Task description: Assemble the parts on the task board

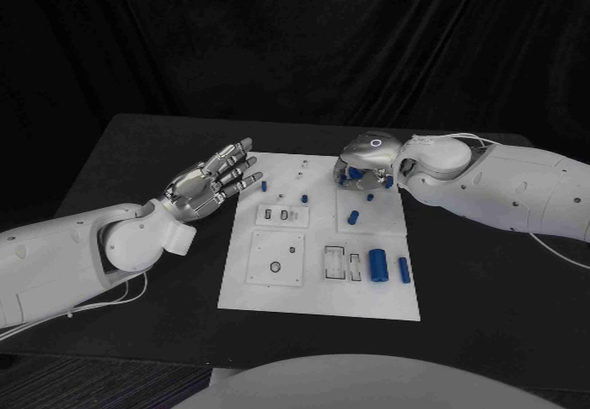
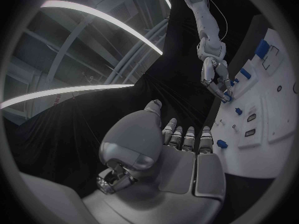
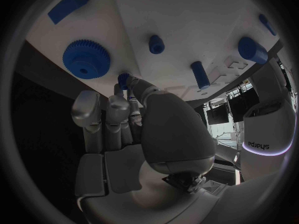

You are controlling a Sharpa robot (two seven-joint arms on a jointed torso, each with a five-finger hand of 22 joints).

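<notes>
The white task board lies mid-table. My right hand hangs over its far right corner with fingers curled down, beside a blue gear. In the right wrist view the thumb and a fingertip pinch a small blue peg at the board's surface, next to the gear. My left hand hovers at the board's far left edge, fingers spread and holding nothing; the same hand faces the board in the left wrist view. Two blue cylinders lie side by side at the right.
More blue pieces sit on the board: a peg near the left hand, a short cylinder in the middle right, a block and pegs round the gear. Recessed slots mark the near half. Black table surrounds it.
</notes>
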